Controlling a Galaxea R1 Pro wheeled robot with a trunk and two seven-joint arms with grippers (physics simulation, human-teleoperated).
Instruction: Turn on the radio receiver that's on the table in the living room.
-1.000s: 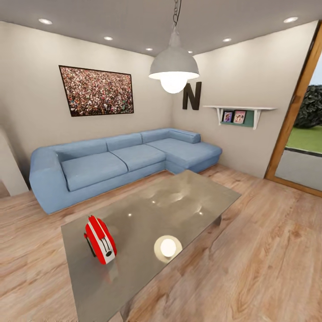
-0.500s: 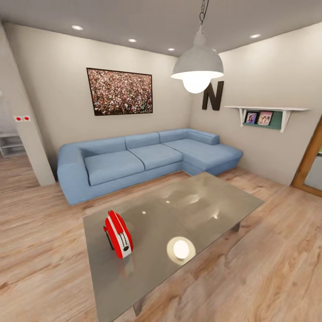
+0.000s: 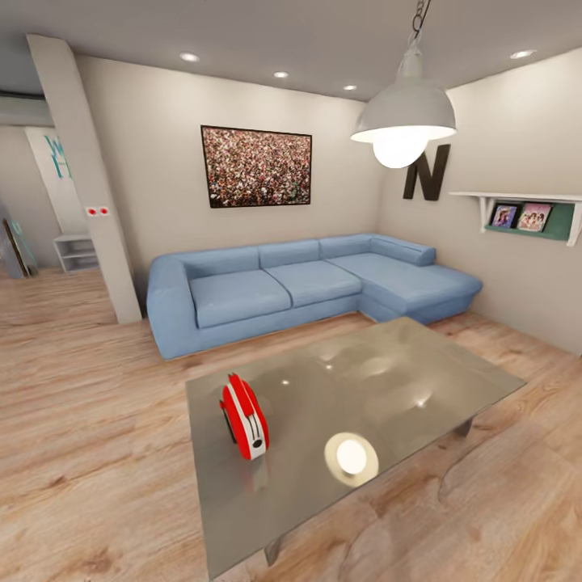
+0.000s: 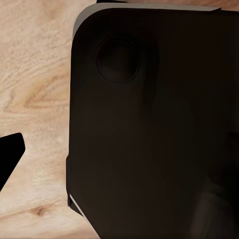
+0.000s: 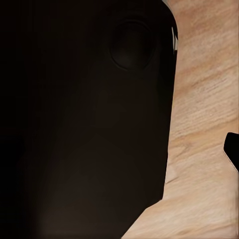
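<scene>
My head view has swung leftward, so the small red white-striped radio receiver (image 3: 244, 415) on the glossy grey oblong coffee table now sits nearer centre, not yet reachable; I cannot tell either end effector's state.

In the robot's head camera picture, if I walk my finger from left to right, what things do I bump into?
Grey pillar → red radio receiver on the table → round white lamp reflection → hanging lamp → black letter N → shelf with photos.
</scene>
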